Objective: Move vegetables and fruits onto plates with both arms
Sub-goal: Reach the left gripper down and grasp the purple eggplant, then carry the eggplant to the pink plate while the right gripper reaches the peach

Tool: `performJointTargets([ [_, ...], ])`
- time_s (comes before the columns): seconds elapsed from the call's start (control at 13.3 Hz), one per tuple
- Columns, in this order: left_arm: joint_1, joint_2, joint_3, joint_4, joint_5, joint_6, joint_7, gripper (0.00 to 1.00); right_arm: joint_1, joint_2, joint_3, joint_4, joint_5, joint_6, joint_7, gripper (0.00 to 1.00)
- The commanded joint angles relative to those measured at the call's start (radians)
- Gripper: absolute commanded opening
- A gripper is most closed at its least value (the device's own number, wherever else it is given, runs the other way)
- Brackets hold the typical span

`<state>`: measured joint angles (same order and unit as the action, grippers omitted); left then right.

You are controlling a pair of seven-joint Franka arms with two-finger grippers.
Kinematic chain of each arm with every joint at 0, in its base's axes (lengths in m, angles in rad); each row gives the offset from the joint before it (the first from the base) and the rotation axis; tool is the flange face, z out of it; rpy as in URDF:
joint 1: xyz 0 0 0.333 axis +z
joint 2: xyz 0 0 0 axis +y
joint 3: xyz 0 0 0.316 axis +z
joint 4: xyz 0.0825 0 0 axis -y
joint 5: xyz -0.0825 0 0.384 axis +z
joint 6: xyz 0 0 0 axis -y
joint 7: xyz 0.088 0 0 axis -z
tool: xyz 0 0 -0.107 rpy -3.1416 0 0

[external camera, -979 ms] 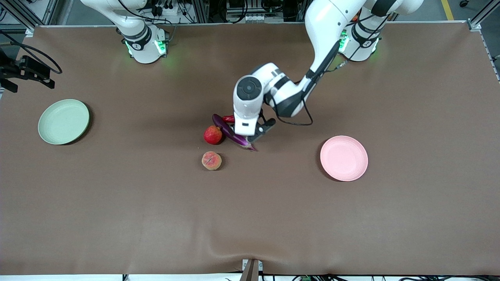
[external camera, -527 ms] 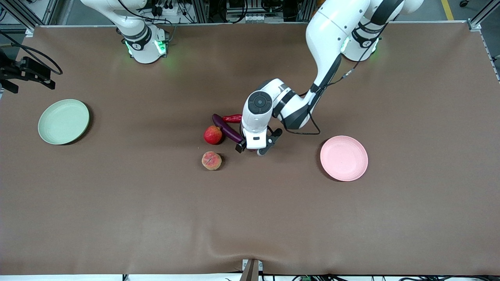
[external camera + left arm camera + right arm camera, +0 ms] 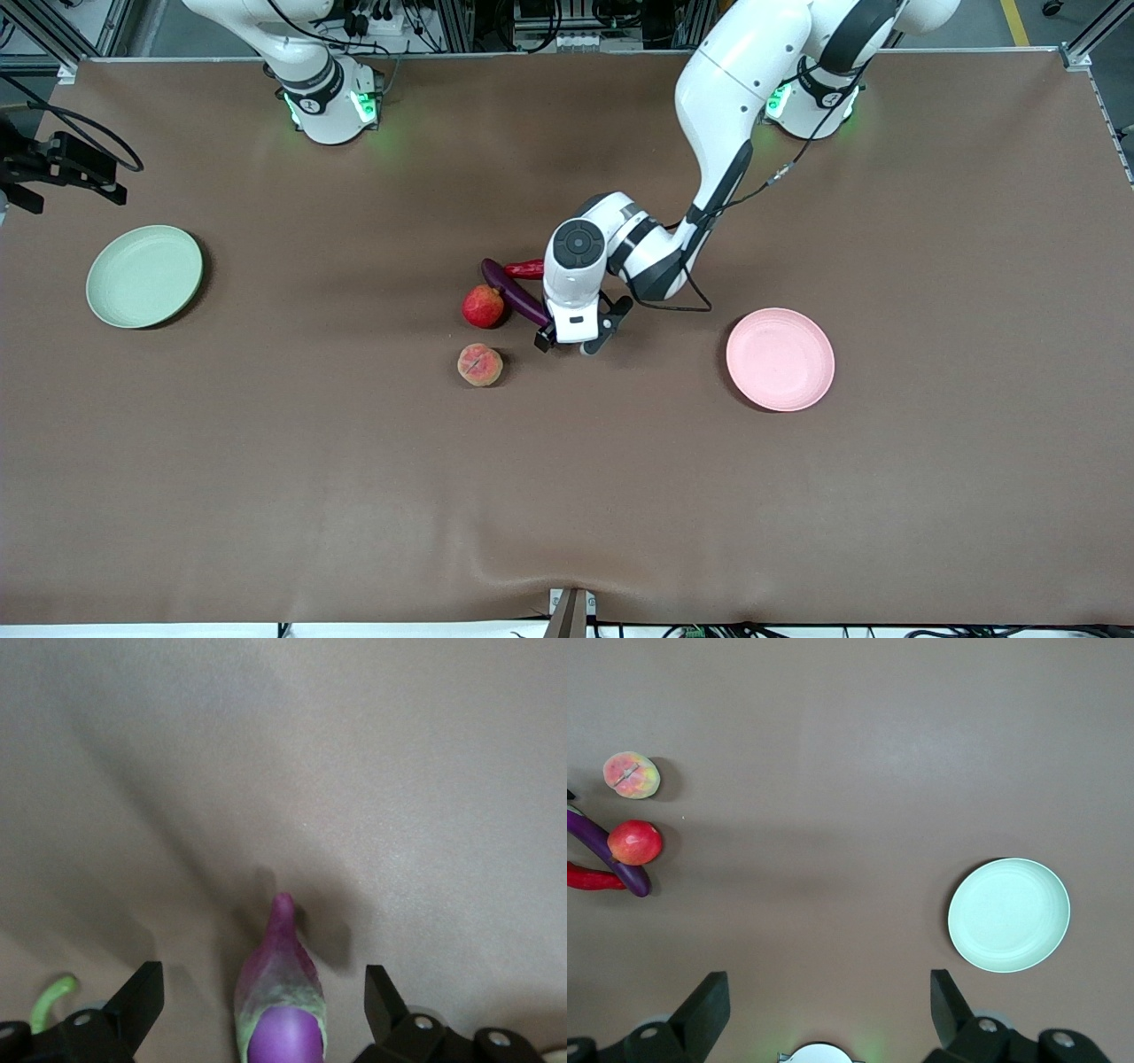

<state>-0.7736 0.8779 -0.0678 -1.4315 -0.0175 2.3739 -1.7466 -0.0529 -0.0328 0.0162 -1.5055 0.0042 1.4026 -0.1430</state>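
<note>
The purple eggplant (image 3: 516,295) lies mid-table between the red chili pepper (image 3: 526,268) and the round red fruit (image 3: 483,306). The peach (image 3: 479,364) lies nearer the camera. My left gripper (image 3: 567,341) is open, low over the eggplant's stem end (image 3: 282,992), its fingers (image 3: 135,1001) wide apart on either side and not touching it. My right gripper (image 3: 827,1005) is open and empty, waiting high by its base; its view shows the green plate (image 3: 1008,914) and the produce. The green plate (image 3: 144,276) and pink plate (image 3: 780,359) hold nothing.
The chili's green stem (image 3: 49,1001) shows beside one left finger. My black right gripper hangs at the table edge by the green plate. Brown cloth (image 3: 567,496) covers the table.
My left gripper has slid along the eggplant toward the camera and now covers its stem end. The eggplant and the other things have not moved.
</note>
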Motion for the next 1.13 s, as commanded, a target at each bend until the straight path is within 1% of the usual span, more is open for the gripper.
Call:
performJointTargets([
  [0.0, -0.03, 0.026, 0.02, 0.04, 0.008, 0.002, -0.056, 0.69, -0.024, 0.008, 0.013, 0.016, 0.013, -0.01, -0.006, 1.0],
  [0.08, -0.032, 0.026, 0.02, 0.04, 0.01, 0.002, -0.073, 0.39, -0.025, 0.01, 0.013, 0.018, 0.013, -0.011, -0.007, 1.0],
  [0.15, -0.033, 0.026, 0.022, 0.039, 0.014, 0.002, -0.071, 0.23, -0.025, 0.01, 0.013, 0.018, 0.011, -0.011, -0.006, 1.0],
  [0.23, -0.033, 0.026, 0.022, 0.037, 0.033, 0.001, -0.068, 0.1, -0.025, 0.011, 0.013, 0.018, 0.011, -0.011, -0.006, 1.0],
  [0.3, -0.033, 0.021, 0.022, 0.037, 0.072, -0.004, -0.067, 0.04, -0.027, 0.016, 0.013, 0.018, 0.011, -0.011, -0.006, 1.0],
  [0.38, -0.021, 0.009, 0.022, 0.033, 0.109, -0.016, -0.064, 0.0, -0.025, 0.042, 0.013, 0.021, 0.011, -0.011, -0.01, 1.0],
  [0.6, 0.022, -0.031, 0.025, 0.034, 0.151, -0.14, -0.013, 0.0, -0.025, 0.053, 0.013, 0.022, 0.008, -0.011, -0.012, 1.0],
  [0.83, 0.074, -0.083, 0.026, 0.036, 0.157, -0.235, 0.068, 0.0, -0.025, 0.062, 0.013, 0.015, 0.005, -0.008, -0.012, 1.0],
  [0.9, 0.092, -0.115, 0.029, 0.036, 0.157, -0.267, 0.074, 0.0, -0.025, 0.123, 0.013, 0.024, 0.002, -0.01, -0.012, 1.0],
  [1.05, 0.129, -0.189, 0.06, 0.036, 0.157, -0.372, 0.075, 0.0, -0.016, 0.157, 0.014, 0.027, -0.006, -0.008, -0.012, 1.0],
])
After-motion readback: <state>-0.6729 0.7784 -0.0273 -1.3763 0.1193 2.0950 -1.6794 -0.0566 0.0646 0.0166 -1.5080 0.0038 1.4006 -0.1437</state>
